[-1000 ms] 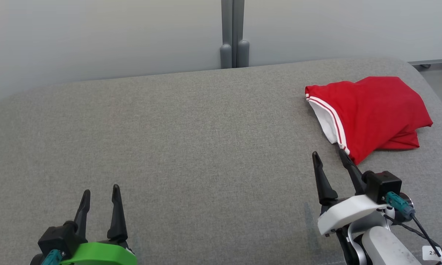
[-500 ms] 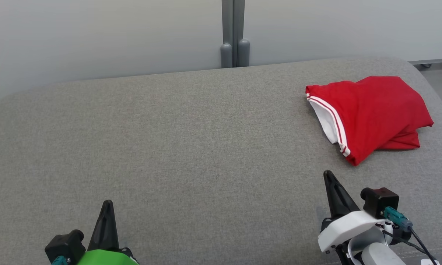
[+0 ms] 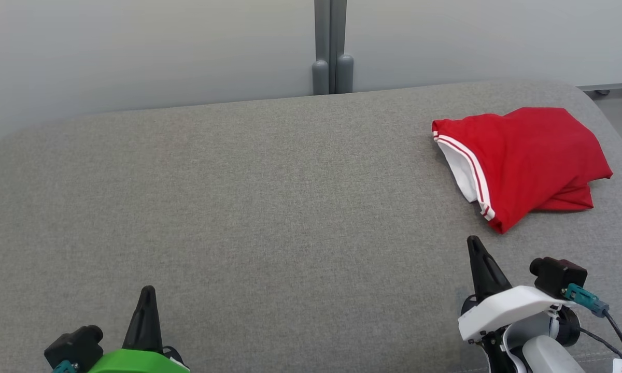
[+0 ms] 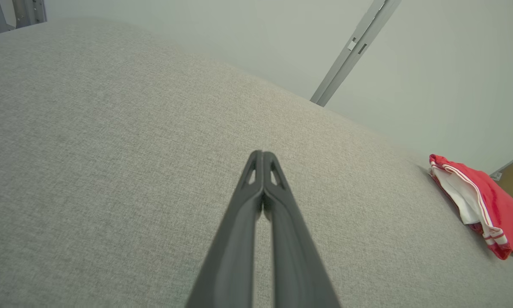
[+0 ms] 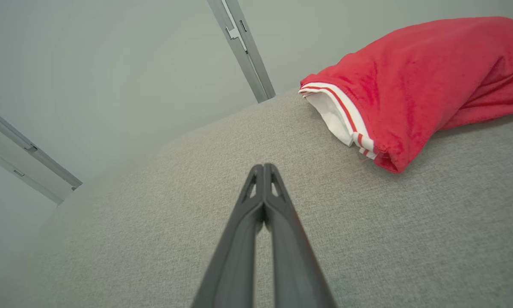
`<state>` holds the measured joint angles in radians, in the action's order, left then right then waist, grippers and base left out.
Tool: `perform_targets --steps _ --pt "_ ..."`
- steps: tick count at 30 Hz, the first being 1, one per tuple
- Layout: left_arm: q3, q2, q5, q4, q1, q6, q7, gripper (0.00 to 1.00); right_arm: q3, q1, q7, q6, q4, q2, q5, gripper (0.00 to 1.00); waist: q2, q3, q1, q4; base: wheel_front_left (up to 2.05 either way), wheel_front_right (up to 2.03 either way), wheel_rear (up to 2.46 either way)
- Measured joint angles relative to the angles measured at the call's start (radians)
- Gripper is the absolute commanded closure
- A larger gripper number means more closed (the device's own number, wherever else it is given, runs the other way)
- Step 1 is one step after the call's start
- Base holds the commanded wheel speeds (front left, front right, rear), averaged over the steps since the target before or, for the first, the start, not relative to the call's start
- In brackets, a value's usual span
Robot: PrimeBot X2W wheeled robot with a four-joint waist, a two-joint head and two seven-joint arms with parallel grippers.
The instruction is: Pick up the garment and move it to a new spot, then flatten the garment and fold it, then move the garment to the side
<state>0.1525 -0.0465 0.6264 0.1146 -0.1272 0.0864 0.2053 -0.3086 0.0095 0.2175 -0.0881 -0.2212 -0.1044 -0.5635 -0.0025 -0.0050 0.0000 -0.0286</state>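
Closest to me, my left pincer (image 3: 146, 298) and my right pincer (image 3: 475, 248) sit low over the near edge of the grey padded desk (image 3: 264, 207), each with its two fingers pressed together on nothing. Farther out, toward the desk's far right corner, the red garment (image 3: 528, 155) with its white striped hem lies as a compact, doubled-over bundle, near my right pincer's tip but apart from it. I judge the folding and the move to the side as good as done, with little left beyond perhaps tidying the loose lower layer
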Motion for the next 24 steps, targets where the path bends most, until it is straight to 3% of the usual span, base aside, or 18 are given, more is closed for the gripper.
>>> perform_targets --steps 24 --pt "-0.052 -0.003 0.276 0.029 0.032 -0.052 -0.075 1.00 0.102 -0.001 -0.078 0.048 0.002 0.004 -0.296 1.00 0.0000 0.003 0.0000 0.008 0.00 0.00 0.00"
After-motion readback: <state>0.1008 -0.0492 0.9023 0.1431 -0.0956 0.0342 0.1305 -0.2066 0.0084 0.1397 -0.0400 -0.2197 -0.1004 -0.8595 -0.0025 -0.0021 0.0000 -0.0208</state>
